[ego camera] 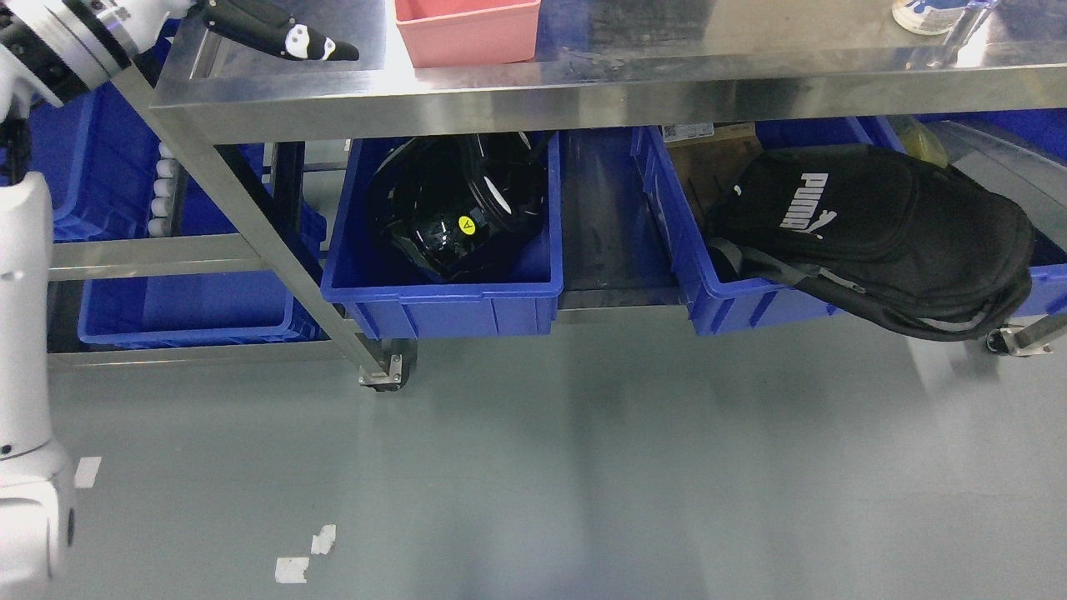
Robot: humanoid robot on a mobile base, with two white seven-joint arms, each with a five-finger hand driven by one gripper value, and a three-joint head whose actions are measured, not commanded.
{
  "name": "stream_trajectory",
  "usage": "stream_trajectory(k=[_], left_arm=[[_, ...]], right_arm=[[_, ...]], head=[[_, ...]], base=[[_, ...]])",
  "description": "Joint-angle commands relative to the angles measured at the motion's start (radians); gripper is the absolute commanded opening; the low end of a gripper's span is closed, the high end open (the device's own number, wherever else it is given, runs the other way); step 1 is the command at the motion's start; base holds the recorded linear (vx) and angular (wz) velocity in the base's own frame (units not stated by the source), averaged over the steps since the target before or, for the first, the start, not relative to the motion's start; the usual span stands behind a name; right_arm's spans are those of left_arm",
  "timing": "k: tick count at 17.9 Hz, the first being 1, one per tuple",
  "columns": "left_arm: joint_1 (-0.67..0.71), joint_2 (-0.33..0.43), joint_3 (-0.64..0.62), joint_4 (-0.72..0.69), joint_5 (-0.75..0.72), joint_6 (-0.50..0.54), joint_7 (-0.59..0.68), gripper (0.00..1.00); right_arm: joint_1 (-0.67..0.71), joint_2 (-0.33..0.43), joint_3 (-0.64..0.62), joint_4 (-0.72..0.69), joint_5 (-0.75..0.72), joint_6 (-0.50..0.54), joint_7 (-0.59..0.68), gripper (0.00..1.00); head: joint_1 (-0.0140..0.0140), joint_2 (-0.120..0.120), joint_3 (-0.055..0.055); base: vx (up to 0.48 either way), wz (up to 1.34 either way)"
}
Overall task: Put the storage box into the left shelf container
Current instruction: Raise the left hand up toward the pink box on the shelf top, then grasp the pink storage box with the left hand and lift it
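Closest to you, your white left arm [21, 350] runs up the picture's left edge. Ahead stands the steel wheeled table [583, 92]. On its lower shelf, a blue plastic crate [450, 296] holds a glossy black helmet [454, 208], and a second blue crate [725, 296] beside it carries a black backpack [884, 229]. Your pink rectangular storage box [467, 32] sits on the tabletop. Your black left hand [283, 35] hovers over the table's left corner, fingers extended, holding nothing, apart from the box.
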Motion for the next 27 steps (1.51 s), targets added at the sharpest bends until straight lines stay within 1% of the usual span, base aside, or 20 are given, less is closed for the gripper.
stream_trajectory(k=[1,3,5,6,8,10,12,14,19,21,23,27], left_arm=[[-0.093,-0.014,-0.296,0.269,-0.104,-0.001,-0.016,0.96],[-0.093,-0.045,-0.291,0.282,-0.135,-0.001,-0.016,0.97],[-0.096,-0.082,-0.291,0.323,-0.139,-0.009,-0.018,0.97],[-0.104,-0.117,-0.288,0.367,-0.151,-0.012,-0.013,0.97],[-0.134,-0.186,-0.276,0.436,-0.246,-0.019,-0.005,0.97],[-0.150,-0.250,-0.228,0.493,-0.309,-0.019,-0.004,0.97],[-0.185,-0.277,-0.216,0.533,-0.354,-0.019,-0.002,0.97],[-0.226,-0.316,-0.205,0.579,-0.362,-0.030,0.024,0.97],[-0.314,-0.343,-0.171,0.601,-0.362,-0.030,0.027,0.97],[-0.318,-0.362,-0.170,0.608,-0.362,-0.030,0.025,0.97],[-0.355,-0.370,-0.171,0.611,-0.362,-0.030,0.024,0.97],[-0.357,-0.395,-0.185,0.637,-0.363,-0.030,0.025,0.97]], right_arm=[[-0.005,-0.017,-0.001,-0.017,-0.021,0.000,-0.001,1.00],[-0.003,-0.017,0.000,-0.017,-0.021,0.000,-0.001,1.00],[-0.003,-0.017,0.000,-0.017,-0.021,-0.001,-0.001,1.00],[-0.005,-0.017,0.000,-0.017,-0.021,0.000,0.000,1.00],[-0.003,-0.017,0.000,-0.017,-0.021,0.000,-0.001,1.00],[-0.005,-0.017,0.000,-0.017,-0.021,0.000,-0.001,1.00],[-0.003,-0.017,0.000,-0.017,-0.021,0.000,-0.001,1.00],[-0.005,-0.017,0.000,-0.017,-0.021,0.000,-0.001,1.00],[-0.005,-0.017,0.000,-0.017,-0.021,-0.001,-0.001,1.00],[-0.003,-0.017,0.000,-0.017,-0.021,-0.001,-0.001,1.00],[-0.003,-0.017,0.000,-0.017,-0.021,0.000,-0.001,1.00],[-0.005,-0.017,0.000,-0.017,-0.021,0.000,0.000,1.00]], head=[[0.0000,0.000,0.000],[0.0000,0.000,0.000],[0.0000,0.000,0.000],[0.0000,0.000,0.000],[0.0000,0.000,0.000],[0.0000,0.000,0.000],[0.0000,0.000,0.000],[0.0000,0.000,0.000],[0.0000,0.000,0.000],[0.0000,0.000,0.000],[0.0000,0.000,0.000],[0.0000,0.000,0.000]], base=[[0.000,0.00],[0.000,0.00],[0.000,0.00],[0.000,0.00],[0.000,0.00],[0.000,0.00],[0.000,0.00],[-0.003,0.04],[-0.004,0.00],[0.000,0.00],[0.000,0.00],[0.000,0.00]])
